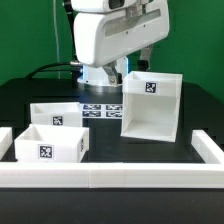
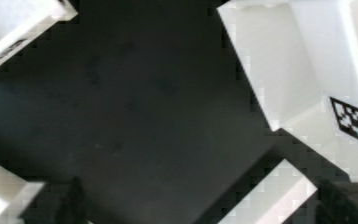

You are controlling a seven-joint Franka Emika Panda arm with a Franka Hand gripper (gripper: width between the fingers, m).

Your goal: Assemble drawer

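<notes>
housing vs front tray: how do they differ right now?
Size: the housing is tall and cube-like; the front tray is low and shallow.
Place: the housing stands on the exterior view's right, the front tray on its left, closer to the rail.
Tag: the housing's sits high up; the front tray's is on its near wall.
Shared: both are white, tagged and resting on the black table.

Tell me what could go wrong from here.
1. The open gripper hangs close to the housing. If it descends here, a finger could clip the wall and shove or tip the housing.
2. The rear tray and the front tray stand close together, so grasping one might drag the other.
</notes>
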